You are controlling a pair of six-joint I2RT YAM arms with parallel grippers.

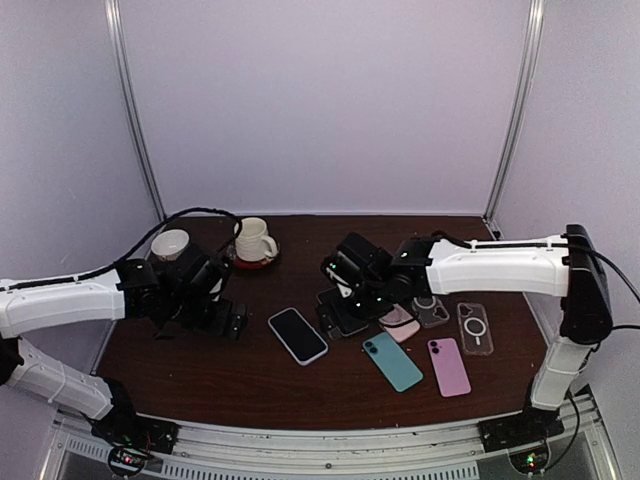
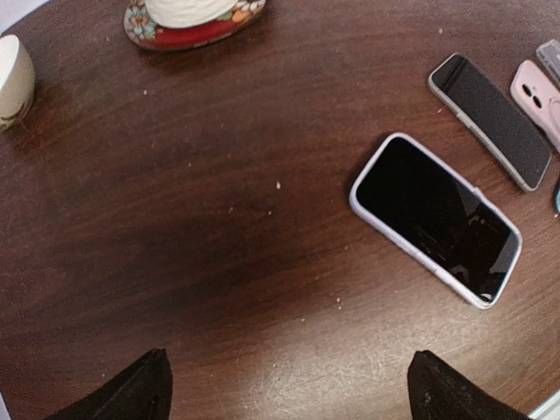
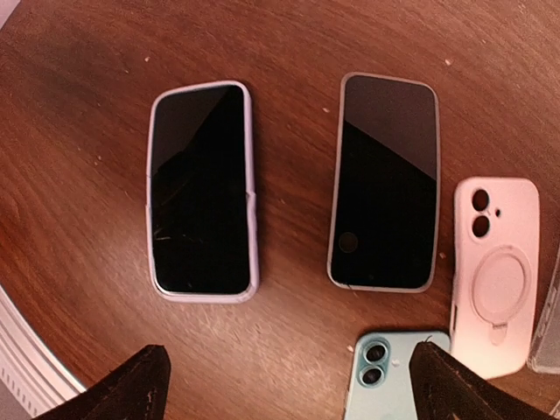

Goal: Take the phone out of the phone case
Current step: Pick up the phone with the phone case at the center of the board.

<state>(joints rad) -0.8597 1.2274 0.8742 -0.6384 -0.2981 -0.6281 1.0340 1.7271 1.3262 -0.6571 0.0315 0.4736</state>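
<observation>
**Lavender case point(image 3: 253, 201) holds its phone point(image 3: 199, 188); neither claw touches it**

Upper left: a cup point(image 1: 170, 243) and a mug point(image 1: 255, 240) on a red saucer point(image 1: 250, 264), contents unclear. The left gripper point(image 2: 289, 394) hangs wide open, empty. The cased phone lies screen-up at centre. The right gripper point(image 3: 289, 385), also open, hovers near it. Approach stage, I judge: next, pin the case and peel a corner.

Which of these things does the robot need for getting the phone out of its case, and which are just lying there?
For the job: phone in the pale case; left gripper; right gripper, both open.

Just lying about: bare black phone; pink case; teal phone; pink phone; clear case; mug on its saucer; white cup.
</observation>
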